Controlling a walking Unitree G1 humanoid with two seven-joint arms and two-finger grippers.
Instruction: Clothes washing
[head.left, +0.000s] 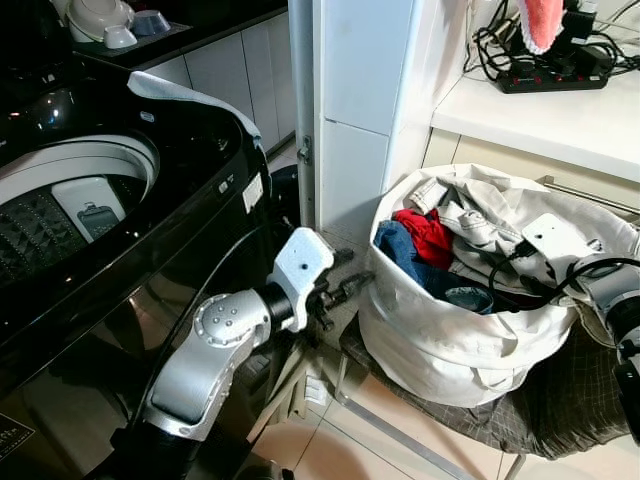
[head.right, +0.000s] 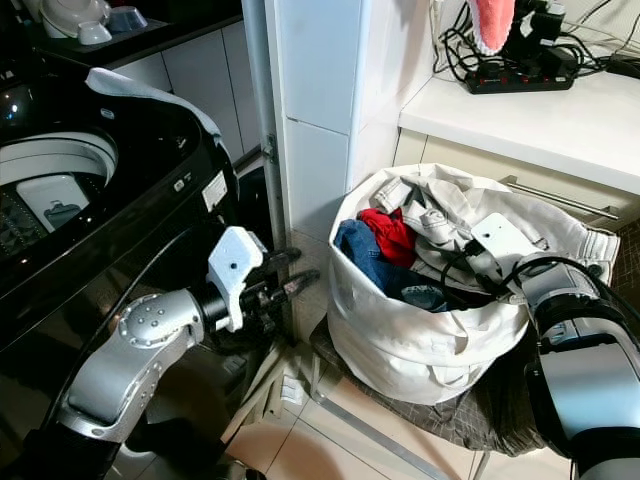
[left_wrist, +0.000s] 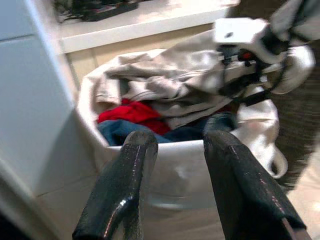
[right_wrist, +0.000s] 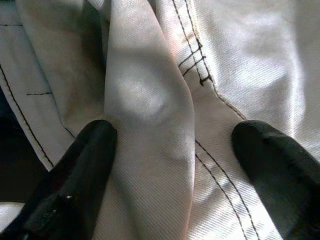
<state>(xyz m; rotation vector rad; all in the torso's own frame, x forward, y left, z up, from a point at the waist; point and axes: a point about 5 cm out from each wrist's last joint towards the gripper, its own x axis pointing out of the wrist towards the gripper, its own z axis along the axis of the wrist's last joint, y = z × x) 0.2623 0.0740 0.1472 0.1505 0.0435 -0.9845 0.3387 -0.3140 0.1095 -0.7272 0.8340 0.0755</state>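
A white laundry bag (head.left: 440, 340) stands on a low seat to the right of the black top-loading washing machine (head.left: 190, 150), whose lid is up and drum (head.left: 60, 210) is open. The bag holds a beige garment (head.left: 480, 200), a red piece (head.left: 428, 232) and a blue piece (head.left: 405, 255). My right gripper (right_wrist: 175, 145) is down inside the bag, open, with its fingers (right_wrist: 85, 150) pressed on either side of a fold of the beige garment (right_wrist: 150, 100). Between the machine and the bag, my left gripper (left_wrist: 181, 137) hangs open and empty, pointing at the bag (left_wrist: 175, 170).
A white cabinet column (head.left: 360, 100) rises behind the gap between machine and bag. To the right, a counter (head.left: 560, 120) carries a power strip (head.left: 555, 70) and a pink cloth (head.left: 540, 20). A dark seat cover lies under the bag. Dishes (head.left: 100, 20) sit at the far left.
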